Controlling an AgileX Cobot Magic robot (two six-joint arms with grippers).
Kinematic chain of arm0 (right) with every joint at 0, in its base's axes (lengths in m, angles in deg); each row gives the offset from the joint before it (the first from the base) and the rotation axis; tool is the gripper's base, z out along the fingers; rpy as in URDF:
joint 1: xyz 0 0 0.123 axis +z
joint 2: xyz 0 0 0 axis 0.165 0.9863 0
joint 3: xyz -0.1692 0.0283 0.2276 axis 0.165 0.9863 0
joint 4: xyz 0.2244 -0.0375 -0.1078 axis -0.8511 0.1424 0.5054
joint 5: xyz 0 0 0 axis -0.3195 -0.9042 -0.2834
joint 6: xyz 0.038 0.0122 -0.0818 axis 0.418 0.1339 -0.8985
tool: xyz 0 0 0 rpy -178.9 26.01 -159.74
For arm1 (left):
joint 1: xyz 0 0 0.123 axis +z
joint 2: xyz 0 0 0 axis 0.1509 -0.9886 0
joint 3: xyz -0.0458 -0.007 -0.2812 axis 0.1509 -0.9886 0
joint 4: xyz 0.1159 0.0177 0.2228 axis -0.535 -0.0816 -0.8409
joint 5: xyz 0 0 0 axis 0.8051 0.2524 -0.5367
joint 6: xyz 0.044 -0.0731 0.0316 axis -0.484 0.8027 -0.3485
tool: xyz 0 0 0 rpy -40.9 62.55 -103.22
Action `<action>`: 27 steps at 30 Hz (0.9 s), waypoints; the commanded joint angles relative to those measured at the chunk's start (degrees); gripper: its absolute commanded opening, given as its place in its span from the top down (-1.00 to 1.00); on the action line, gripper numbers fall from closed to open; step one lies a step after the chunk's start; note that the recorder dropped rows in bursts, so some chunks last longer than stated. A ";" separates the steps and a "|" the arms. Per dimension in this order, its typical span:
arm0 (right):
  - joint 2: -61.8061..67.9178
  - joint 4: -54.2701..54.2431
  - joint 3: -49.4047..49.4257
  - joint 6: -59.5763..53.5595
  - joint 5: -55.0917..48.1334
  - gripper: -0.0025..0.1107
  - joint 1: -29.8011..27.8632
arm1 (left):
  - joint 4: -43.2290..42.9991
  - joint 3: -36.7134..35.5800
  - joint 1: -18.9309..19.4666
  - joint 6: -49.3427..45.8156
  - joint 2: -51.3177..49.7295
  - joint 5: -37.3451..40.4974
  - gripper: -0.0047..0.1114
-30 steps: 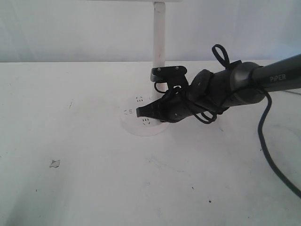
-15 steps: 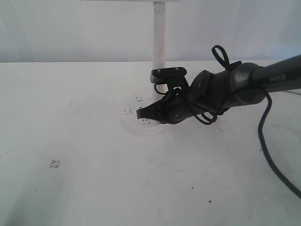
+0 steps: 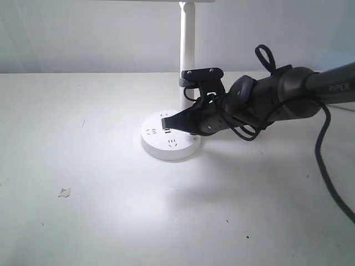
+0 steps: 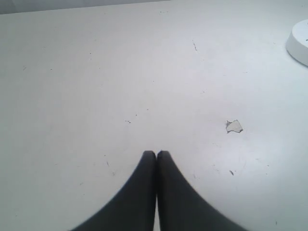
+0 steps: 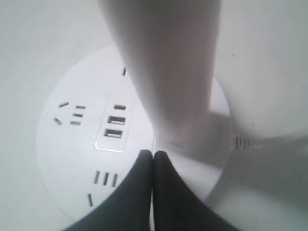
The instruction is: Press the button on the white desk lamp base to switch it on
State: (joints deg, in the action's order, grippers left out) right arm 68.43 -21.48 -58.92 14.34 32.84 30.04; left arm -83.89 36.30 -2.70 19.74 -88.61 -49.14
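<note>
The white desk lamp base (image 3: 157, 149) lies on the table in the middle of the exterior view, its slim post (image 3: 187, 39) rising behind it. Bright light falls on the base and the table around it. My right gripper (image 3: 165, 117) is shut and empty, its tips hovering just above the base top. In the right wrist view the shut tips (image 5: 153, 153) sit over the base (image 5: 72, 159) beside the post (image 5: 168, 72) and the USB slots (image 5: 114, 126). The button is hidden. My left gripper (image 4: 156, 153) is shut over bare table, far from the base (image 4: 299, 41).
A small paper scrap (image 3: 65, 192) lies on the white table at front left, also seen as the scrap (image 4: 234, 126) in the left wrist view. A black cable (image 3: 327, 166) hangs from the right arm down the right side.
The base and table have become brightly lit. My right gripper has risen a little off the base top, still shut.
</note>
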 commanded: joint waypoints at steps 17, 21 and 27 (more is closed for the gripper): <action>-18.34 7.31 0.21 -0.15 -22.89 0.96 -0.07 | 0.03 -0.11 -0.47 0.00 0.18 -0.17 0.92; -24.03 7.16 0.21 -0.15 -28.62 0.96 -0.07 | 0.03 -0.11 -0.47 0.00 0.18 -0.17 0.92; -24.84 7.82 0.21 -0.15 -28.26 0.96 -0.07 | 0.03 -0.11 -0.47 0.00 0.18 -0.17 0.92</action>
State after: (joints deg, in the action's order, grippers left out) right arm 44.11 -14.47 -58.92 14.34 5.02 30.04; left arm -83.89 36.30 -2.70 19.74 -88.61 -49.14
